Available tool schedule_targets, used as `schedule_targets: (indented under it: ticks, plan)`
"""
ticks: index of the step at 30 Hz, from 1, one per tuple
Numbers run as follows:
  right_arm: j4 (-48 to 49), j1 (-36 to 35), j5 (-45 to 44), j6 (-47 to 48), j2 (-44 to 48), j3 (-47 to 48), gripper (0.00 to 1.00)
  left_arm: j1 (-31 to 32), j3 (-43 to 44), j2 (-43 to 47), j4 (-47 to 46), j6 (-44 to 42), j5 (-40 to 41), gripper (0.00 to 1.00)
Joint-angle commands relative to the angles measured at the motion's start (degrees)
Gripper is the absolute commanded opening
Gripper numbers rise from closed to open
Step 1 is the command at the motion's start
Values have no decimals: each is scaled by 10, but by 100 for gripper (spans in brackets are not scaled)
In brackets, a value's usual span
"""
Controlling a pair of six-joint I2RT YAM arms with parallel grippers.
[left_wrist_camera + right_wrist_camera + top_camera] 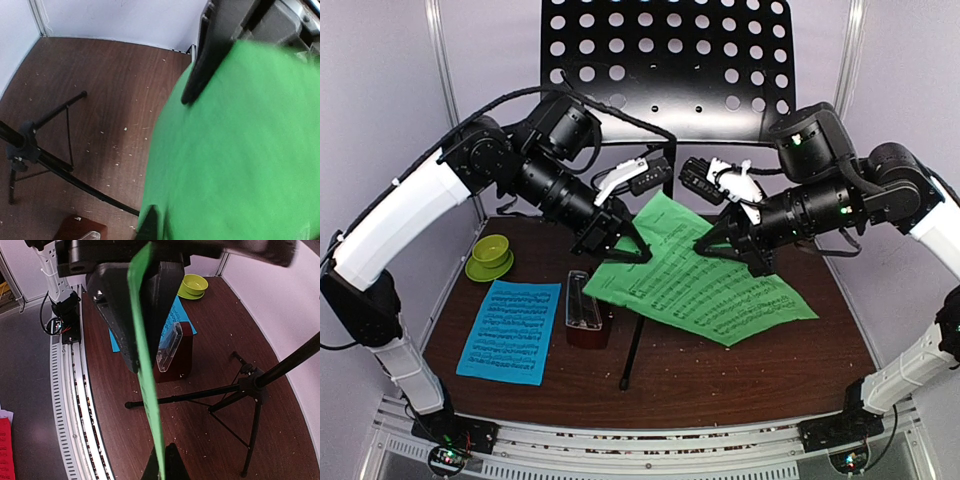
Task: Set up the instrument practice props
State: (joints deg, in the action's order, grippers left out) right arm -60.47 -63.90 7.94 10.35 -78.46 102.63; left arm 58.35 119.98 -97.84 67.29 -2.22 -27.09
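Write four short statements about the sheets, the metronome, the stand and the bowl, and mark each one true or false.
1. The green sheet rests on the music stand. False: the left fingers and right fingers hold it up over the table.
2. The blue sheet lies flat on the table. True.
3. In the top view, the metronome stands just right of the blue sheet. True.
4. The lime-green bowl sits on the blue sheet. False: it stands apart from the sheet, farther back near the left wall.
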Motion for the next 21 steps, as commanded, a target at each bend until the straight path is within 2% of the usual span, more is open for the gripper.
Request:
schedule_targets:
  ticks: [1,4,6,10,16,21]
  plan:
    - [18,-4,10,-1,27,20,0,3,-47,67,-65,11,31,25]
    - [32,-3,17,-2,51,17,0,3,-86,110,-116,29,54,40]
    - [46,-3,30,-7,71,10,0,3,-111,141,-154,49,71,47]
    - [90,-3,49,-22,115,-7,0,3,-160,200,-260,92,101,52]
    - [162,4,23,-44,153,1,0,2,-191,267,-389,140,205,68]
    - [233,29,-3,-75,150,33,0,3,-157,269,-403,153,313,73]
